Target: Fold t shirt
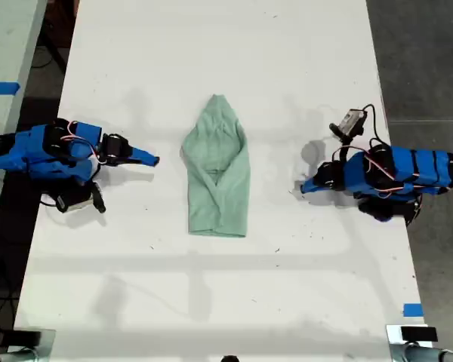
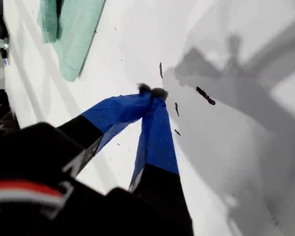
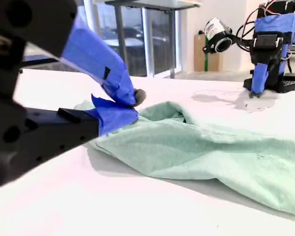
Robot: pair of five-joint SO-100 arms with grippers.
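the t shirt (image 1: 217, 177) lies flat near the middle of the white table (image 1: 136, 286), folded into 1 long strip, its rounded point towards the exterior view's top and its square end towards the bottom. 2 blue arms flank it. the first hand (image 1: 306, 186) is on the exterior view's right, well apart from the cloth, its taped fingers (image 2: 157, 128) pressed together with the tips down at the table. the second hand (image 1: 152, 159) is on the exterior view's left, near the shirt's edge but not touching it, its tips closed together on nothing.
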